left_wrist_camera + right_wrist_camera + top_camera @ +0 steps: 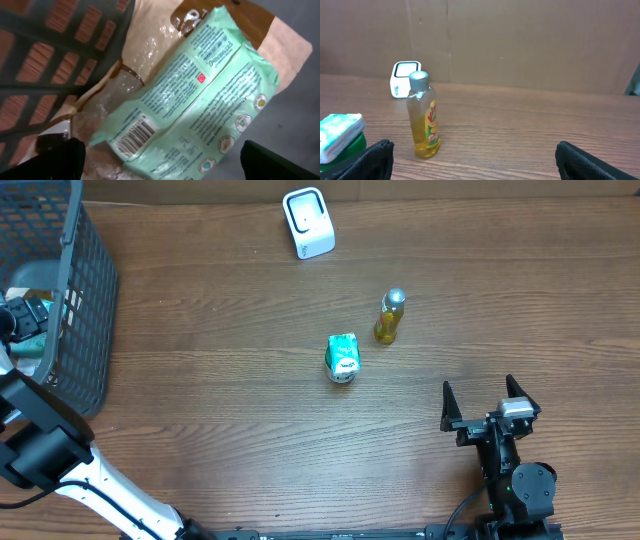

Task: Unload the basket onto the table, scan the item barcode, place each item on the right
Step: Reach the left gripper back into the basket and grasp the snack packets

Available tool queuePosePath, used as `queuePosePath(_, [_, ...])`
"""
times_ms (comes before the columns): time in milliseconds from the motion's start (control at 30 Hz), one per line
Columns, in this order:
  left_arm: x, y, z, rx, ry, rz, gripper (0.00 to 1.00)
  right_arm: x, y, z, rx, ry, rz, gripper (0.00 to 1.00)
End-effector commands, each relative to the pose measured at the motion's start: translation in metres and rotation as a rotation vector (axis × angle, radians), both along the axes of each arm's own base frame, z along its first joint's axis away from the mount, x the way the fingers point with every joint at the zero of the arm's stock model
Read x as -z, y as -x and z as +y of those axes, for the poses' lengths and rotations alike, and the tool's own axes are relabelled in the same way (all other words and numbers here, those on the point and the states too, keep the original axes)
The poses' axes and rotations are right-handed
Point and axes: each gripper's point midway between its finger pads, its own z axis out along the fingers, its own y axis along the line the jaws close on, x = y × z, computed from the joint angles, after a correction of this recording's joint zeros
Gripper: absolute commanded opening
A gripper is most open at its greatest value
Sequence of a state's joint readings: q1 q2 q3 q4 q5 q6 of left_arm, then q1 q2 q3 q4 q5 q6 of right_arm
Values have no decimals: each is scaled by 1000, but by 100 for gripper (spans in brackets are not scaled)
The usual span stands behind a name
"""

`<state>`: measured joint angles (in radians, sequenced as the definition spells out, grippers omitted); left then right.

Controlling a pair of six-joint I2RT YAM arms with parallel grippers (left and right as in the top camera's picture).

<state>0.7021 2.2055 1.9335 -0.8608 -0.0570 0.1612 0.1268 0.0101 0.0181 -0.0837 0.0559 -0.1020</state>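
Hovering with jaws released, the left claw point(162, 155) has the green packet point(200, 95) at its twelve o'clock, in the basket point(85, 300) at nine o'clock on the desk point(250, 450), long axis seven-to-one o'clock, barcode point(134, 136) at seven; the released right claw point(487, 402) sits well apart.

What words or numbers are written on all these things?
Nothing reads clearly.
Green pack: print too blurred; barcode digits too small.
Brown bag: white letters cut off.
Yellow bottle: red label lettering blurred.
White scanner: nothing readable.
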Motion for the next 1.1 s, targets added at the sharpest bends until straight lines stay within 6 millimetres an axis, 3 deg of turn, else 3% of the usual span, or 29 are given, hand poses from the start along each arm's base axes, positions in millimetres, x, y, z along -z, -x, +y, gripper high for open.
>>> queuePosePath(0, [8,3,0,13,-3,0,100,3,0,0,2,1,0,100])
queuePosePath(400, [34,8,-4,5,16,18,100,3,0,0,2,1,0,100])
queuePosePath(467, [35,9,-4,5,17,20,90,3,0,0,2,1,0,100])
queuePosePath(533, [35,9,-4,1,19,19,88,3,0,0,2,1,0,100])
queuePosePath(600, [35,10,-4,-1,18,26,91,3,0,0,2,1,0,100])
queuePosePath(633, [34,11,-3,-5,9,31,99,3,0,0,2,1,0,100])
queuePosePath(767, [17,7,5,-13,-30,11,100,3,0,0,2,1,0,100])
queuePosePath(933, [-23,-8,19,3,-106,-48,100,3,0,0,2,1,0,100])
queuePosePath(1067, [-30,-16,24,44,-146,-63,99,3,0,0,2,1,0,100])
